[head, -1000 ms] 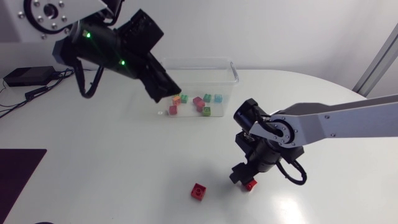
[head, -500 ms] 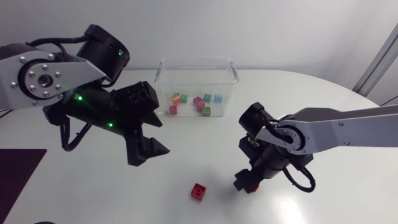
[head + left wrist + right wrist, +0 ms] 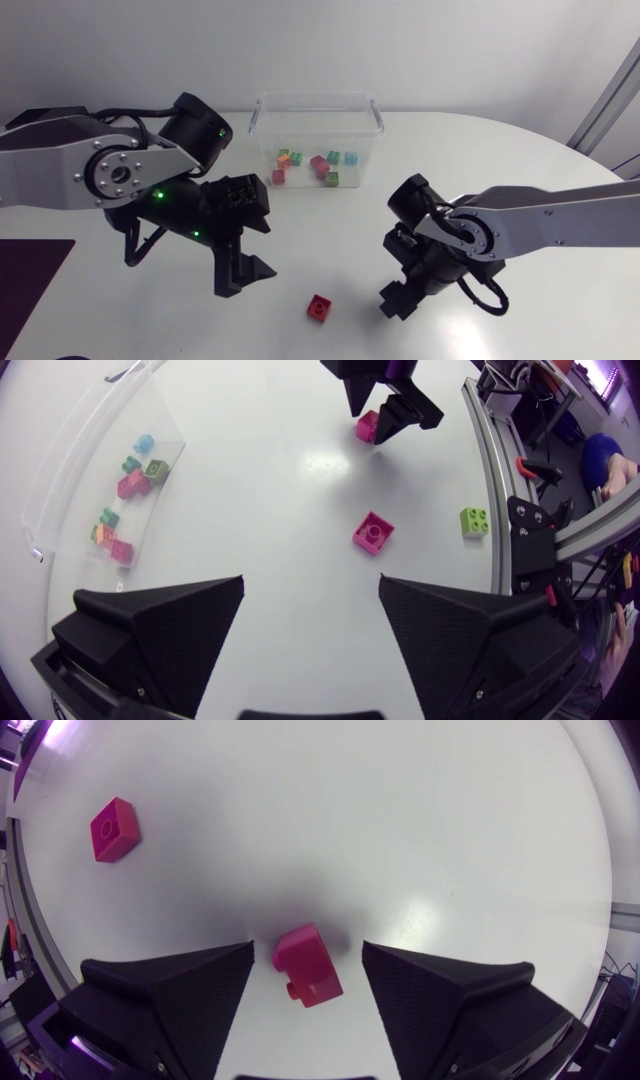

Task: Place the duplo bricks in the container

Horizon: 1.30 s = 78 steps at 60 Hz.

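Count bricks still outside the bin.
3. One red brick lies loose in the open; a second red brick sits between the right gripper's open fingers; a green brick shows only in the left wrist view.

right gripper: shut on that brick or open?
Open. Right wrist view: the red brick sits inside the right gripper, with a gap to each finger.

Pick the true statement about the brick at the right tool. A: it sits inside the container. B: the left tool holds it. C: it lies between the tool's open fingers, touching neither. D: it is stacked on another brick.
C: the right wrist view shows the red brick between the right tool's spread fingers, with a gap on either side.
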Available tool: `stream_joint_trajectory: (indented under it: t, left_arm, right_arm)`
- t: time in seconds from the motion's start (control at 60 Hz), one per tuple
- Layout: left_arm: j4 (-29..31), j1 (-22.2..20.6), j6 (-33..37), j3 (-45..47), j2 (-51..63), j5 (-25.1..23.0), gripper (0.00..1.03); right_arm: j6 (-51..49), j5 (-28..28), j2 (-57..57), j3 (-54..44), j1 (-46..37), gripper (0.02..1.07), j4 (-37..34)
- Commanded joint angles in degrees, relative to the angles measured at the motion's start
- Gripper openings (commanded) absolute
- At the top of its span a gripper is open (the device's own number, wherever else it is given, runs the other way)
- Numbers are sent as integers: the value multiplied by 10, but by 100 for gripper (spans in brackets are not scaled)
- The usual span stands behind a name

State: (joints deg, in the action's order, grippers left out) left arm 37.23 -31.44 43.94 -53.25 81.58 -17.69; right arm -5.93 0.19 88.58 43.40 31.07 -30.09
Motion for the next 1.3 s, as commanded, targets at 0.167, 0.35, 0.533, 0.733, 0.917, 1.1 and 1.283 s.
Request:
stream_joint_trajectory:
  t: [0.167, 0.35, 0.533, 0.733, 0.917, 1.1, 1.283]
  left_arm:
    - [-23, -30, 42, 32, 39, -5, 93]
    - [-41, -65, 86, 48, 42, -5, 93]
    - [-57, -92, 115, 35, 90, -5, 93]
    - [-59, -104, 144, 2, 147, -4, 91]
    - [-52, -122, 153, -19, 176, 4, 86]
    - [-3, -136, 158, -62, 215, 27, 86]
    - [15, -149, 156, -98, 241, 42, 84]
  right_arm:
    - [-29, -3, 6, -23, -10, 31, 7]
    - [-38, -4, -53, -20, -32, 30, -26]
    - [-43, -9, -120, 9, -48, 30, -83]
    - [-52, -33, -156, 27, -70, 30, -105]
    - [-62, -47, -165, 17, -81, 30, -105]
    - [-80, -63, -170, 2, -106, 30, -97]
    - [-96, -75, -191, -8, -125, 30, -103]
